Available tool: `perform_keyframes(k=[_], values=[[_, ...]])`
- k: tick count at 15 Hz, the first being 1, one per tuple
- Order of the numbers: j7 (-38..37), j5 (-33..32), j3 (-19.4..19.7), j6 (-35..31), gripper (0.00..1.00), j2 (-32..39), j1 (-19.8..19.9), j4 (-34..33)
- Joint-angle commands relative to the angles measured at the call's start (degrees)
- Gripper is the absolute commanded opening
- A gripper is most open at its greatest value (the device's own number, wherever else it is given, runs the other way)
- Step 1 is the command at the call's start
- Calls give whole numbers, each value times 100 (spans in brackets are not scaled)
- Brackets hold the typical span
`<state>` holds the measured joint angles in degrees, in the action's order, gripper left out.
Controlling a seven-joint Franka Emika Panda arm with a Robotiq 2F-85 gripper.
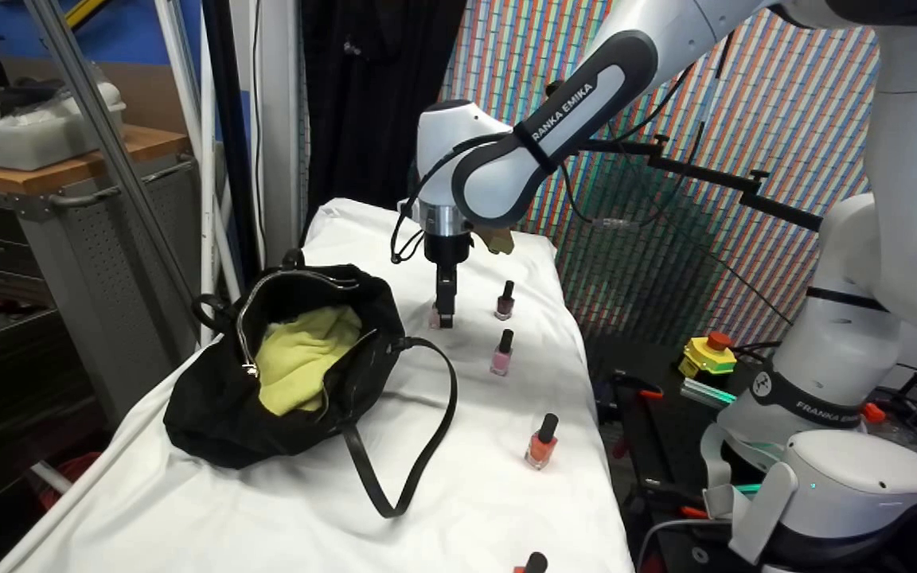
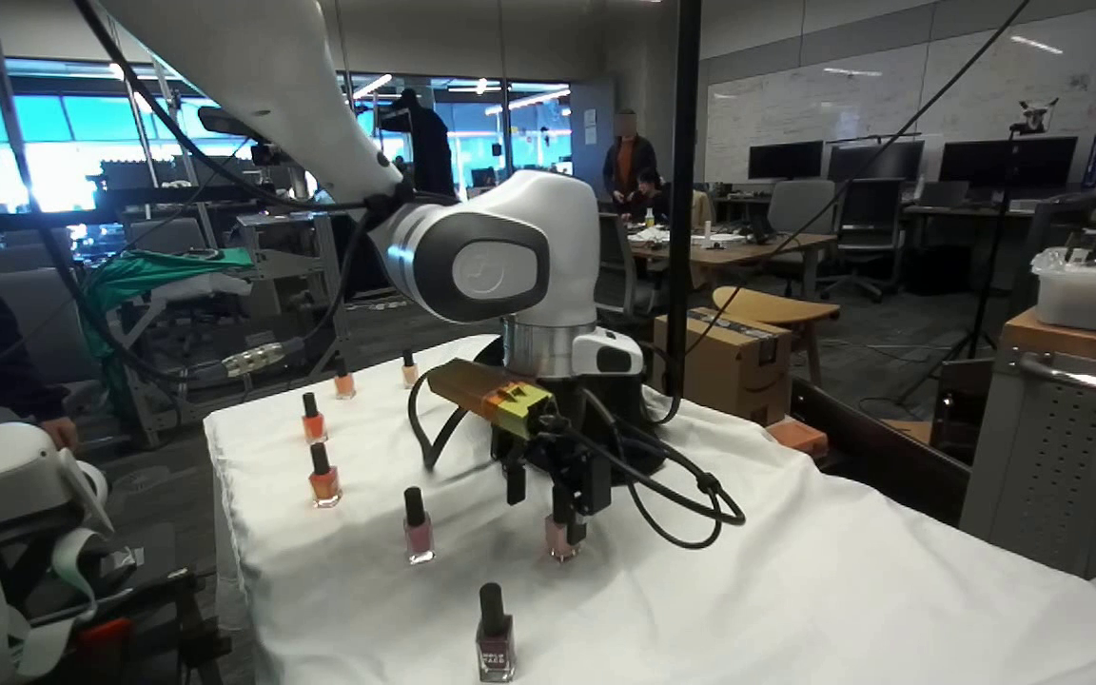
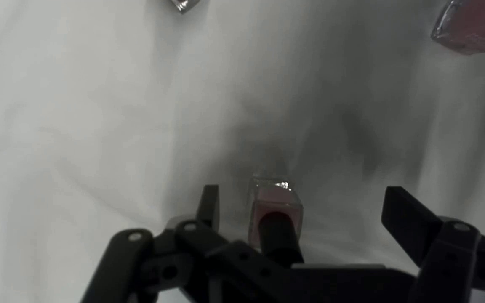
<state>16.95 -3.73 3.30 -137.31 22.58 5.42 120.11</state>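
My gripper [image 1: 446, 320] points down over the white cloth. Its fingers are apart, as the wrist view [image 3: 302, 204] and an exterior view [image 2: 546, 506] show. A pale pink nail polish bottle [image 3: 277, 206] with a black cap stands upright between the fingers, nearer the left finger in the wrist view, with a gap on both sides. It also shows in both exterior views [image 1: 434, 317] [image 2: 560, 540], partly behind a finger. A dark plum bottle [image 1: 505, 305] [image 2: 496, 647] and a mauve-pink bottle [image 1: 501, 360] [image 2: 419, 538] stand nearby. A pink bottle [image 3: 476, 29] shows at the wrist view's upper right.
A black bag [image 1: 212, 422] with a yellow-green cloth [image 1: 307, 358] inside lies open on the white-covered table [image 1: 474, 493], its strap looping out. Several orange-red bottles [image 1: 540, 448] [image 2: 325, 485] line one table edge. A headset [image 1: 864, 493] and emergency stop [image 1: 708, 355] stand beside the table.
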Motion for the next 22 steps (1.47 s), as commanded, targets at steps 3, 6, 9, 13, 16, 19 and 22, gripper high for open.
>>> perform_keyframes(k=[3, 6, 9, 13, 16, 19, 22], values=[[215, -37, -93, -107, 100, 262, 119, -176], [236, -35, -95, -112, 100, 296, 128, -163], [252, -31, -96, -129, 100, 305, 137, -161], [206, -35, -88, -326, 100, 321, 131, -155], [187, -43, -89, -417, 100, 365, 125, -168], [151, -77, -69, -398, 100, 384, 106, -186], [153, -83, -68, -363, 67, 383, 103, -195]])
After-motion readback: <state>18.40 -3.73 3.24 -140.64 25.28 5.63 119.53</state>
